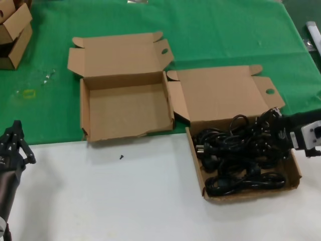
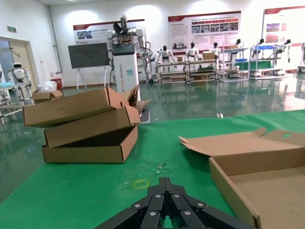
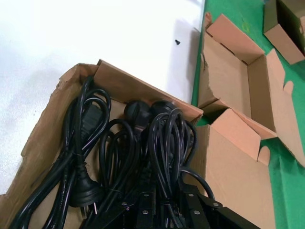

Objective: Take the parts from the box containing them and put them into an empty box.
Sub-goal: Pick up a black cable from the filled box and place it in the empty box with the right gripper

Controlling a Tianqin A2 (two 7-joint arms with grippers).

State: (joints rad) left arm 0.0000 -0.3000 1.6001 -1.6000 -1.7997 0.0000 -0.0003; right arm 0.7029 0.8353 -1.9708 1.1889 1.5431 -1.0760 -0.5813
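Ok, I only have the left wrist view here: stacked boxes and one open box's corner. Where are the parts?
Observer: The head view shows black power cables filling the box containing them, at the robot's right.
Reviewer: And the right hand?
Observer: The right hand is down among those cables, at that box's far right side. The left hand waits at the near left.
Reviewer: Is my open box empty?
Observer: Yes, the empty box holds nothing.
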